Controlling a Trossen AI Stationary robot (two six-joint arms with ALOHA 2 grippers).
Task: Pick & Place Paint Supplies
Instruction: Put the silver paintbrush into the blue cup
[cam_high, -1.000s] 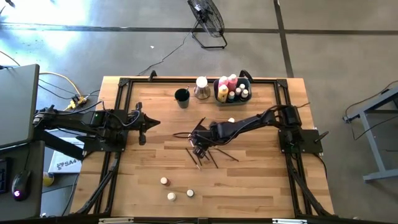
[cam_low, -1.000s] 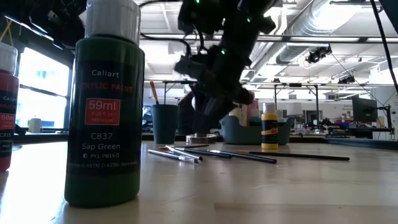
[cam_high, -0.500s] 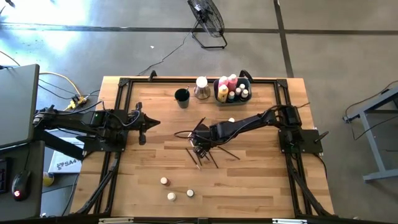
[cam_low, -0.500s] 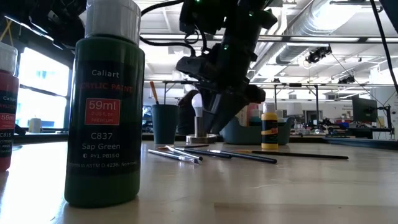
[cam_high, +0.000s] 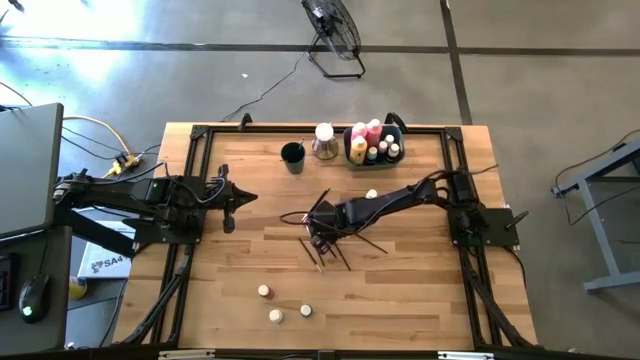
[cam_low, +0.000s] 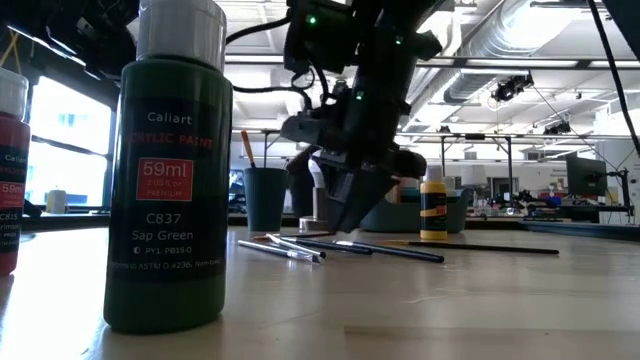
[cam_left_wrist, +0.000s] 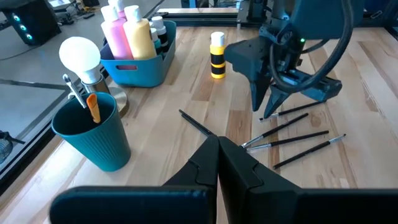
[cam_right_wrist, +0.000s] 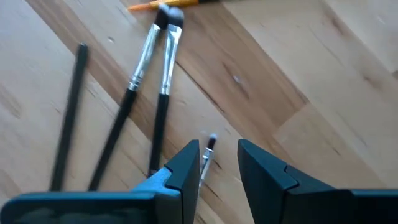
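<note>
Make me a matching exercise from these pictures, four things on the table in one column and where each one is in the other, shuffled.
Things:
1. pink bottle
2. orange-handled brush
3. right gripper
4. left gripper

Places:
A. in the teal cup
B. low over the loose brushes
C. in the blue bin
D. at the table's left side, away from the supplies

Pairs: 1-C, 2-A, 3-B, 4-D

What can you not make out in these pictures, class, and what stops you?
- Low view: the green bottle close to the camera hides the table behind it.
- Right wrist view: the brush between the right gripper fingers is mostly hidden by them; a grip cannot be told.
- High view: the right arm covers part of the brushes.
- Left wrist view: the bin wall hides its bottles' lower halves.
</note>
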